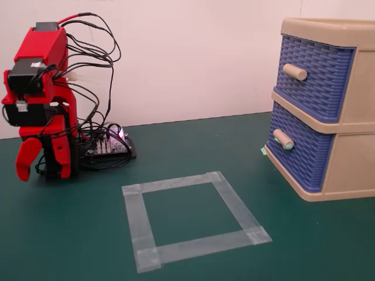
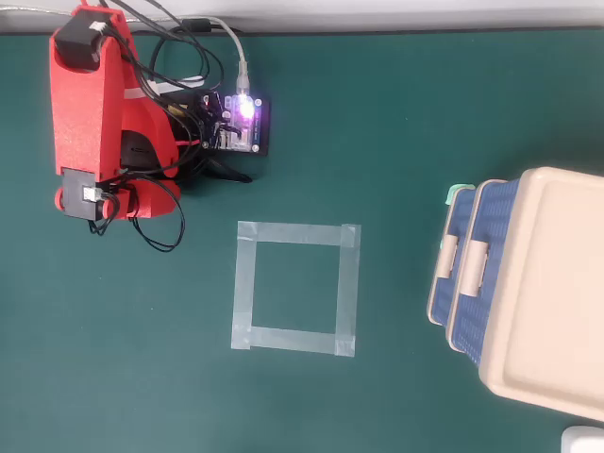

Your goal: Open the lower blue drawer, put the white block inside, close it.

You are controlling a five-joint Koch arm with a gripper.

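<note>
The lower blue drawer (image 1: 306, 157) sits shut in the beige cabinet (image 1: 351, 167) at the right, and its beige handle (image 1: 283, 139) has teal-green ends. From overhead it is the leftmost blue strip (image 2: 458, 225). My red arm is folded at the far left. My gripper (image 1: 42, 174) hangs tip-down just above the green table, its jaws apart and empty, far from the cabinet. From overhead the gripper is at the lower end of the arm (image 2: 90, 113). The white block does not show clearly in either view.
An upper blue drawer (image 1: 319, 76) with a plain beige handle is shut. A square of clear tape (image 1: 176, 184) lies mid-table (image 2: 297, 231). A controller board with cables (image 2: 241, 123) sits beside the arm. A pale object (image 2: 585, 441) is cut off at the overhead view's bottom-right corner.
</note>
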